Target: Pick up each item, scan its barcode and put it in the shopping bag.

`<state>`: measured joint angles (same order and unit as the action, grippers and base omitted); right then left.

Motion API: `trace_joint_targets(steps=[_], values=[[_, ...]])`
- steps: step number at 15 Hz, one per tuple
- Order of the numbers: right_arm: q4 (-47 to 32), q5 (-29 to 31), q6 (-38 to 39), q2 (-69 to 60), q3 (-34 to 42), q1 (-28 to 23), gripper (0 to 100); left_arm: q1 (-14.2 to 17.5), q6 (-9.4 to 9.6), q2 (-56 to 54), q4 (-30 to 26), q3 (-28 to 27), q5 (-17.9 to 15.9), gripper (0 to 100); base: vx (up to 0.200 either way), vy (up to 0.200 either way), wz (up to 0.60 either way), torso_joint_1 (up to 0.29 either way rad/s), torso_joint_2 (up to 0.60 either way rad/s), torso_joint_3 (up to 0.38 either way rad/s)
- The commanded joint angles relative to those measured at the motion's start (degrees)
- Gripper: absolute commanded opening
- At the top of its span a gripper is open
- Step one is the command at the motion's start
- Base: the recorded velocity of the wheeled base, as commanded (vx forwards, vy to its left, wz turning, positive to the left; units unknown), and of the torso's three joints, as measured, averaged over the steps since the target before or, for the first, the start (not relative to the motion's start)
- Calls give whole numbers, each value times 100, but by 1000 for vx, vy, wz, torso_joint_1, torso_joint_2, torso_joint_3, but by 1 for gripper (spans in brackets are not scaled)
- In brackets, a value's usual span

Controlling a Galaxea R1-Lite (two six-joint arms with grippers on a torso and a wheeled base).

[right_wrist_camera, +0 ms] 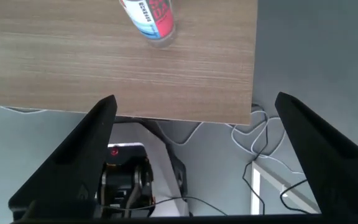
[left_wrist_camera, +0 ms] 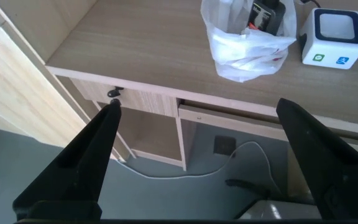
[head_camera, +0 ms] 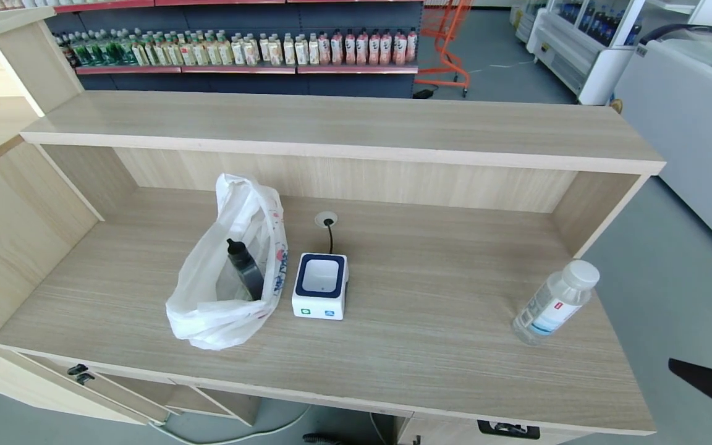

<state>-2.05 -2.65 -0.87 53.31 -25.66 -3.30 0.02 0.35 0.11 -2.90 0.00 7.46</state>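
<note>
Water bottle (head_camera: 557, 301) sits at the bench's (head_camera: 430, 352) right end; left gripper (left_wrist_camera: 197, 104) and right gripper (right_wrist_camera: 196, 98) hang with fingers spread, empty

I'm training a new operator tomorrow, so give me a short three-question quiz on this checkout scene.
1. True or false: the clear plastic water bottle with a white cap is already inside the white plastic shopping bag.
2. Multiple choice: the white box-shaped scanner with a navy top stands A) beside the bag, B) on the upper ledge, C) inside the bag.
3. Short answer: what item is already in the bag?

Key: 1 false, it is on the light wooden counter; 2 A; 3 a dark bottle.
</note>
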Motion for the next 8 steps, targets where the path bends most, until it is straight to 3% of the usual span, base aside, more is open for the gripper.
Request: trace_joint_targets(steps=[1,5,6,8], values=[[-85,265,-1,83,9,14,100,-2,0,-2,0,0,1,100,0,0,0,0,0,0],[-41,1565,34,619,255,14,100,-2,0,-2,0,0,1,100,0,0,0,0,0,0],[3,1583,43,725,255,14,100,-2,0,-2,0,0,1,100,0,0,0,0,0,0],[811,1504,87,1173,360,199,100,-2,0,-2,0,0,1,100,0,0,0,0,0,0]])
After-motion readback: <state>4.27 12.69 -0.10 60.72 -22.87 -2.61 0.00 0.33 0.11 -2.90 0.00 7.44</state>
